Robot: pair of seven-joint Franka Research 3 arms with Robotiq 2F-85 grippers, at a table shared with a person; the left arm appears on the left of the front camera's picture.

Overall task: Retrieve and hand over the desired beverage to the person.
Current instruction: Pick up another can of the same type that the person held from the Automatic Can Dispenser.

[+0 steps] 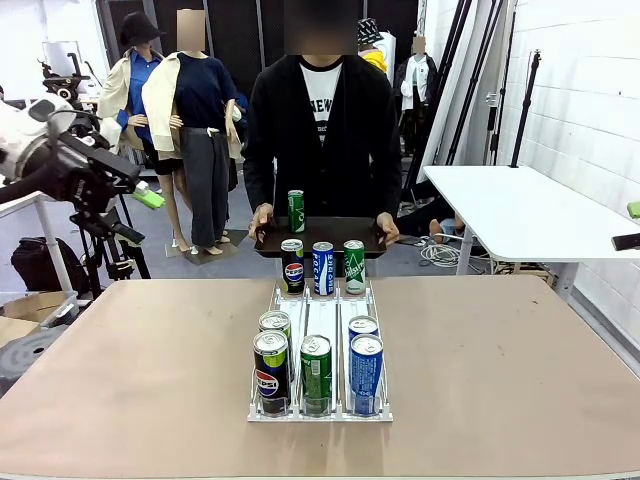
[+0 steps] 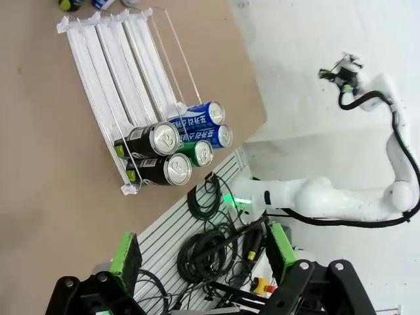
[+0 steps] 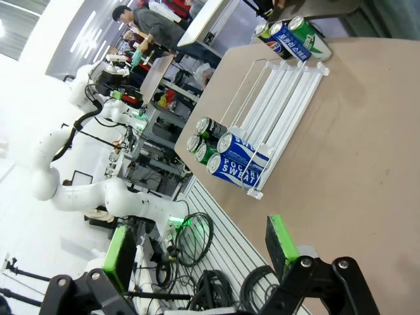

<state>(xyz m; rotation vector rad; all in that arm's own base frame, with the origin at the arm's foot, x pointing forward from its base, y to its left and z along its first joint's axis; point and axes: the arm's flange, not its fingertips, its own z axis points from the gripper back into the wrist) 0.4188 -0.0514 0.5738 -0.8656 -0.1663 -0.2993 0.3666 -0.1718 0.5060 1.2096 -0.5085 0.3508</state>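
Left hand (image 2: 203, 252): your two green-padded fingers stand spread wide with nothing between them. The hand hangs out past the table edge, over cables.
Left arm (image 1: 70, 165): you hold it raised at the left side, clear of the tan flat-topped table (image 1: 130, 370).
Right hand (image 3: 199, 246): your fingers are just as wide apart and empty, and this hand is also off the table edge.
Rack: a clear three-lane can rack (image 1: 322, 300) lies mid-table, running away from you.
Near cans: a black Pepsi can (image 1: 270, 372), a green can (image 1: 316, 372) and a blue can (image 1: 366, 372) stand side by side at the rack's near end. One more can stands behind each outer one.
Far cans: three upright cans (image 1: 323, 268) line the rack's far end.
Tray: a dark rectangular tray (image 1: 330, 235) is held level at the far edge. One of the person's hands (image 1: 262, 217) is at one end and the other (image 1: 386, 225) at the opposite end. A single upright green can (image 1: 296, 211) stands on the tray.
Person: the person in a long black jacket (image 1: 320, 130) stands across the table, facing you.
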